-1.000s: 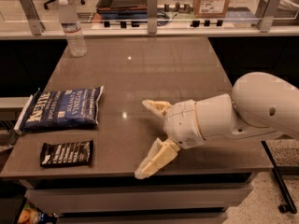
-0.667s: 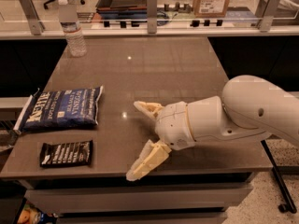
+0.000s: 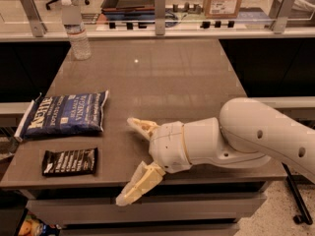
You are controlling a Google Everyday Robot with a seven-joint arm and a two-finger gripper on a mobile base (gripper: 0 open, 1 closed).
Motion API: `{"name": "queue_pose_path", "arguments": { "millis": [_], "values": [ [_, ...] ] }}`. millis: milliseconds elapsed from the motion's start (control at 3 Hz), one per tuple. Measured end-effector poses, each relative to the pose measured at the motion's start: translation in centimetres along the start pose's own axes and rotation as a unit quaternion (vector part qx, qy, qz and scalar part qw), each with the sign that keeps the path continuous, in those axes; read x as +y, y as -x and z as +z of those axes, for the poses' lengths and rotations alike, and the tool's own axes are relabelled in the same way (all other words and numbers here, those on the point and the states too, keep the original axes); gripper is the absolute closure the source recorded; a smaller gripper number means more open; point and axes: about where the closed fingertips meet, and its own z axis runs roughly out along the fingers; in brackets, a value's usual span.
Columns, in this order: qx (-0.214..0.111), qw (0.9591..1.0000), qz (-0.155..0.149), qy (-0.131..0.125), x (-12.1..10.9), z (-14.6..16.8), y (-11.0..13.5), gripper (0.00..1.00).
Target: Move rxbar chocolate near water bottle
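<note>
The rxbar chocolate (image 3: 69, 162) is a flat black wrapper with white text lying near the table's front left corner. The water bottle (image 3: 77, 31) stands upright at the far left corner, clear with a white cap. My gripper (image 3: 126, 161) is open, its two cream fingers spread wide, one finger (image 3: 141, 127) over the table and the other finger (image 3: 136, 185) by the front edge. It is to the right of the bar, a short gap away, and holds nothing.
A blue Kettle chip bag (image 3: 63, 114) lies just behind the bar at the left edge. The brown table (image 3: 162, 77) stretches back to a glass-railed counter with a cardboard box (image 3: 224, 0) behind it.
My gripper and arm have moved left toward the bar, fingers staying spread open. The bar, bag and bottle have not moved.
</note>
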Motion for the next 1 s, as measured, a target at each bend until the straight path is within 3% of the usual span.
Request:
{"name": "queue_pose_path", "arguments": {
  "millis": [667, 1000],
  "values": [
    [-0.012, 0.9998, -0.006, 0.014, 1.6, 2.0, 1.0, 0.33],
    [-0.014, 0.9995, -0.011, 0.025, 2.0, 3.0, 1.9, 0.32]
  ]
}}
